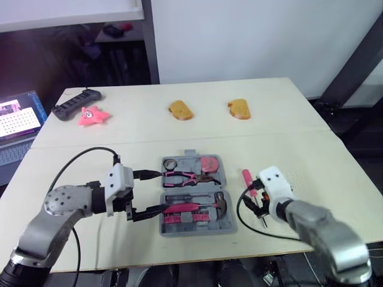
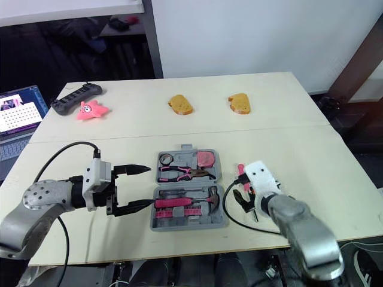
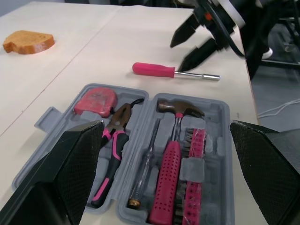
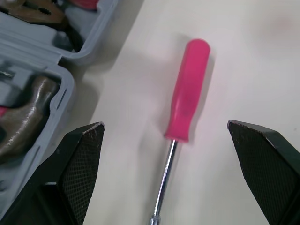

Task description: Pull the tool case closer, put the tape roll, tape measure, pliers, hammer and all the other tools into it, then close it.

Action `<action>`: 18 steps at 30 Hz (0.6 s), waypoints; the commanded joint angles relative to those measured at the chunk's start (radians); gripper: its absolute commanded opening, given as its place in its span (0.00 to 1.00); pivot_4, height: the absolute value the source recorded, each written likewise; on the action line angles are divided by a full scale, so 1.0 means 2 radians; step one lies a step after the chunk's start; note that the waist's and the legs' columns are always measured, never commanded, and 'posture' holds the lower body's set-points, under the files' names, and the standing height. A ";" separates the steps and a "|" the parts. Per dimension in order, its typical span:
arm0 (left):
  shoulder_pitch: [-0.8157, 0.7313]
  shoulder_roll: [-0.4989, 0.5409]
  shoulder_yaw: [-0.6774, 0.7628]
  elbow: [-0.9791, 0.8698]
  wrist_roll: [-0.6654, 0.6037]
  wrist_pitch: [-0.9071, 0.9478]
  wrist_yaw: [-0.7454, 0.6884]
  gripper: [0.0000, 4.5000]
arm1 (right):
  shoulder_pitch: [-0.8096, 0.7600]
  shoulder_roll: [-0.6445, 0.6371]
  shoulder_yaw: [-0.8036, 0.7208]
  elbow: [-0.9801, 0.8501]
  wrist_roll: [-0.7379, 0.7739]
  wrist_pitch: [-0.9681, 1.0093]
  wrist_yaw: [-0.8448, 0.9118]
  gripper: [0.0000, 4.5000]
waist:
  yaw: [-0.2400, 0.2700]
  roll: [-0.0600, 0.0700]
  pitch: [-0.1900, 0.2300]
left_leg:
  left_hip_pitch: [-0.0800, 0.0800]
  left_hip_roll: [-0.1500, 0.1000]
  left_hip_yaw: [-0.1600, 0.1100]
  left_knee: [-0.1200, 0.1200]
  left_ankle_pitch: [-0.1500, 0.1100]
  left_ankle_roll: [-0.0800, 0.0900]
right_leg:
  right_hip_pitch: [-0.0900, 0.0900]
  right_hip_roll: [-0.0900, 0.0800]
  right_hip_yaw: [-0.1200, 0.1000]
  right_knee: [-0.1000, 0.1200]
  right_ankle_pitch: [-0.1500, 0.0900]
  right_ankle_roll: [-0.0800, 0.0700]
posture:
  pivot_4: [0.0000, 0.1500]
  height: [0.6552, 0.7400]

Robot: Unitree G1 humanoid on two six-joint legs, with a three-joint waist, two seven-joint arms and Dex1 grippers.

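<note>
Pink-handled steel screwdriver (image 1: 246, 177), lower right of centre, lies under our right gripper (image 4: 165, 126), fingers spread (seemingly not touching); we should descend, clamping mid-handle.

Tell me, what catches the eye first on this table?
The open grey tool case near the front edge of the table, packed with pink-handled tools such as a hammer and pliers. Just right of it a pink screwdriver lies loose, with the right gripper open right by it. The left gripper, also open, sits at the case's left side.
</note>
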 commanded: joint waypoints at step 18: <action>-0.015 -0.001 0.002 0.015 0.005 -0.018 -0.016 1.00 | 0.046 0.087 -0.002 0.198 -0.038 -0.244 -0.029 0.87 | -0.012 0.000 0.000 | 0.001 0.001 0.000 0.000 0.000 0.000 | 0.001 0.001 0.000 0.000 0.000 0.000 | 1.00 0.79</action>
